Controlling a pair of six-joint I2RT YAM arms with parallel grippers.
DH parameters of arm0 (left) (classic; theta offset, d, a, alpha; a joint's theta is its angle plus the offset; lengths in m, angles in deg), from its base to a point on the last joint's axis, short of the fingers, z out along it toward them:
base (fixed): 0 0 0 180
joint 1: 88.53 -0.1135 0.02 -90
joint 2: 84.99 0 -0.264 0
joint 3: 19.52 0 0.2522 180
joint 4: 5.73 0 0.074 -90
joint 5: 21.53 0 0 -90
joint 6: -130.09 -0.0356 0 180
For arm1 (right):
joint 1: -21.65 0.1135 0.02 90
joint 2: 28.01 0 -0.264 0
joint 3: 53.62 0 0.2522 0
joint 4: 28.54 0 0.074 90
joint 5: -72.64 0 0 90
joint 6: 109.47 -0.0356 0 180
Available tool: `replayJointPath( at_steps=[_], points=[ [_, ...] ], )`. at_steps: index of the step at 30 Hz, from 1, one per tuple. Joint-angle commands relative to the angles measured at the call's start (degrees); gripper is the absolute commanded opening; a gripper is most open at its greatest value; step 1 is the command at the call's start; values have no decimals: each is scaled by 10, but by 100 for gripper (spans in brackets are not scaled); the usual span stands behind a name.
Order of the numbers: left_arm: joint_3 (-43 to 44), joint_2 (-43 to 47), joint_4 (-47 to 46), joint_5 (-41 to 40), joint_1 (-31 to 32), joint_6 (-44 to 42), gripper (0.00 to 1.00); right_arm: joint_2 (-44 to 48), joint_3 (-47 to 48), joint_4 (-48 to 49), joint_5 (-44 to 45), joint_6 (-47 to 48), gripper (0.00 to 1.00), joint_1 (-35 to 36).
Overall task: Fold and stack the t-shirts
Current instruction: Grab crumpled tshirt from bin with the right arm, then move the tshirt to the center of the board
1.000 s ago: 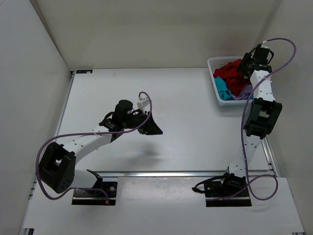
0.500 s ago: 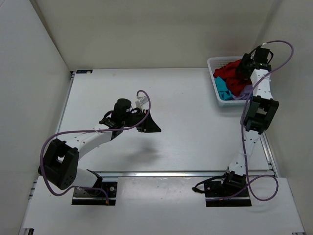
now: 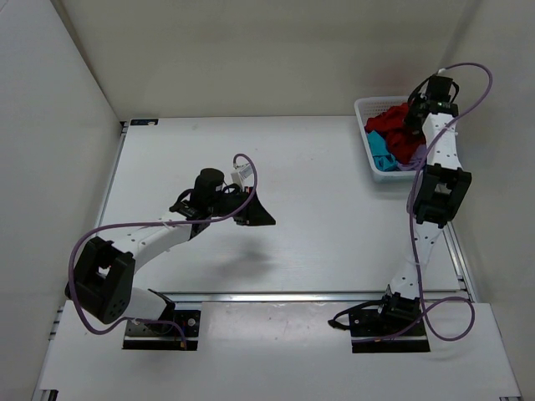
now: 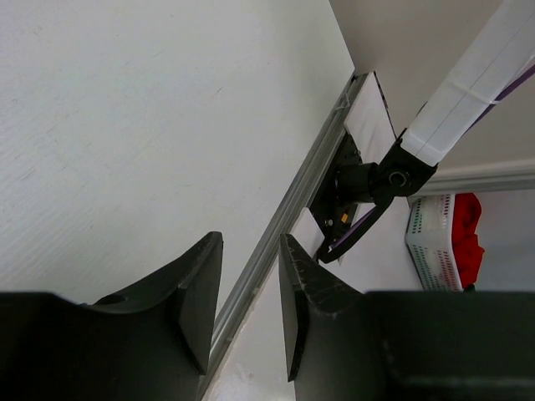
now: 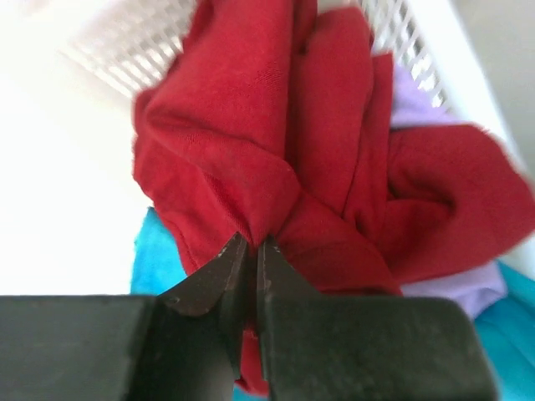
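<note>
Pinching a fold of the dark red t-shirt at the lower middle of its wrist view, the right gripper has its two fingers pressed together on that cloth. All three t-shirts lie heaped in the one white mesh basket at the upper right of the top view, with the red one uppermost, the lavender t-shirt showing at its right and the teal t-shirt underneath at the lower left. Near the middle of the top view, over the white table, the left gripper holds its two fingers apart with nothing between them.
</note>
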Motion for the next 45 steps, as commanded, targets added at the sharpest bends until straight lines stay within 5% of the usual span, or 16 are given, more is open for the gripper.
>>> replayJointPath(
  at_steps=[1,9,12,15,17,20,23,26,30,35,39,42,45],
  points=[
    [2,17,1,-6,-3,-6,44,90,45,12,26,9,0,16],
    [-6,43,-8,-21,-12,10,44,313,44,45,12,16,0,37],
    [-14,59,-28,-22,-32,35,47,415,-7,127,17,41,0,94],
    [-26,72,-39,-31,-64,60,48,501,-55,202,91,138,0,242],
    [-34,83,-46,-29,-82,73,48,527,-63,252,216,270,0,444],
    [-41,89,-52,-35,-108,84,49,538,-74,335,324,415,0,654],
    [-48,98,-71,-39,-134,112,49,527,-67,375,371,485,0,769],
    [-65,102,-90,-40,-167,143,50,520,-78,336,342,425,0,748],
    [-82,103,-87,-43,-199,156,49,562,-203,281,191,192,0,567],
    [-89,89,-59,-82,-228,149,48,713,-663,511,-98,-86,0,288],
    [-87,76,-43,-109,-241,141,46,744,-937,642,-210,-259,8,121],
    [-69,68,-6,-143,-242,111,49,678,-935,597,-235,-247,22,80],
    [-59,69,35,-194,-228,77,50,644,-865,484,-160,-194,38,124]
  ],
)
